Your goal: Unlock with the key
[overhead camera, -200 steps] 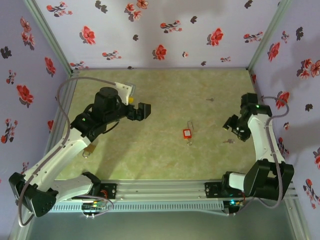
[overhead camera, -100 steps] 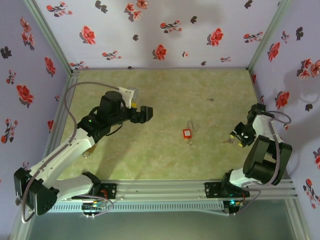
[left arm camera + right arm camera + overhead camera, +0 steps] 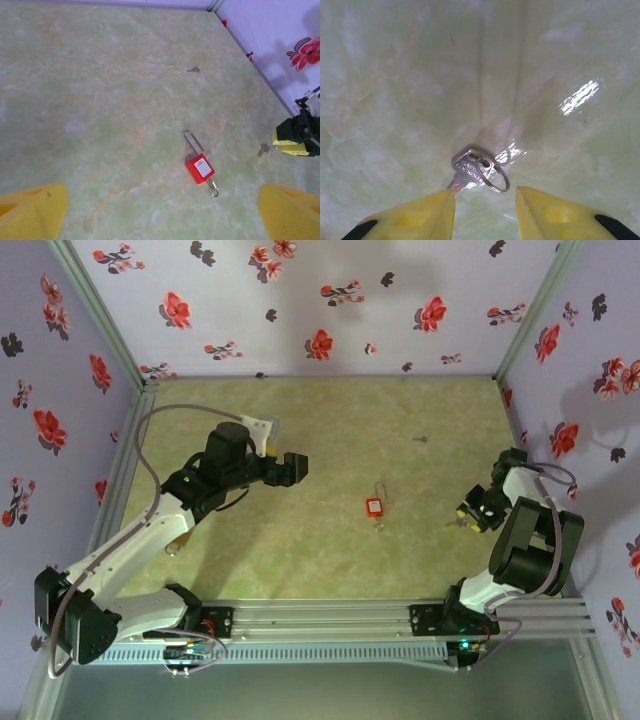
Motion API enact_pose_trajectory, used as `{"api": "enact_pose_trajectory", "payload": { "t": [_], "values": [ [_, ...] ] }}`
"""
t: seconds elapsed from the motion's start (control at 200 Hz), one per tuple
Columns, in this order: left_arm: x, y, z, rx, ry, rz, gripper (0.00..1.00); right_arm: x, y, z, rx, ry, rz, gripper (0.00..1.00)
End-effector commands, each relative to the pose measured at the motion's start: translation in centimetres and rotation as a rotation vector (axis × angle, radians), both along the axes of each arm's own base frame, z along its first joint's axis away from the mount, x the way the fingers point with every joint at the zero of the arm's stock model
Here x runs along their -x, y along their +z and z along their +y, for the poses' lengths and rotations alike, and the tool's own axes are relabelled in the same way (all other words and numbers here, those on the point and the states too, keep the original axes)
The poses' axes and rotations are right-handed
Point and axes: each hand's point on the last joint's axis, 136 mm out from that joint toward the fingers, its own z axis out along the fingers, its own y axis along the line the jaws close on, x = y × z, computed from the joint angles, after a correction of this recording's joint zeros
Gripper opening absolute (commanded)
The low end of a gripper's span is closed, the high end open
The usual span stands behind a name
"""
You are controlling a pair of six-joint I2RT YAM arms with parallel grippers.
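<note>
- The key point(image 3: 470, 167) was a small flat metal one with a split ring point(image 3: 492, 176) through its head. It lay flat on the table point(image 3: 330, 420) out around 4 o'clock, near the right edge, on the 3 o'clock side of the red padlock point(image 3: 374, 506) and well apart from it.
- Our guess on handling: light, stiff, and slick on that glossy top, so it'd probably skate or spin if one finger met it first. Lying flat, it gave hardly any edge to catch.
- We'd take it by the head, across the flats, and leave the blade free for the keyhole. The ring just flops around, so it's no good to hold.
- The right hand point(image 3: 484, 195) was nose-down, low over the table, fingers partway spread. One sat over the blade end, with the head and ring poking out toward 12 o'clock in the wrist view. It wasn't pinching anything as far as we could see.
- The right arm was folded up tight over that spot.
- The left hand point(image 3: 290, 468) hung at the padlock's 10 o'clock, spread wide, holding nothing and aimed roughly at the lock.
</note>
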Motion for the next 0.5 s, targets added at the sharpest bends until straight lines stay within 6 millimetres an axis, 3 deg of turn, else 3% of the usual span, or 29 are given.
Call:
{"api": "enact_pose_trajectory", "payload": {
  "t": [0.0, 0.495],
  "values": [
    [-0.3, 0.5, -0.5, 0.033, -0.003, -0.005, 0.97, 1.5, -0.9, -0.2, 0.014, 0.022, 0.056, 0.37],
    [-0.3, 0.2, -0.8, 0.030, -0.012, 0.014, 0.95, 0.8, -2.3, -0.2, 0.036, 0.060, 0.059, 0.28]
  ]
}}
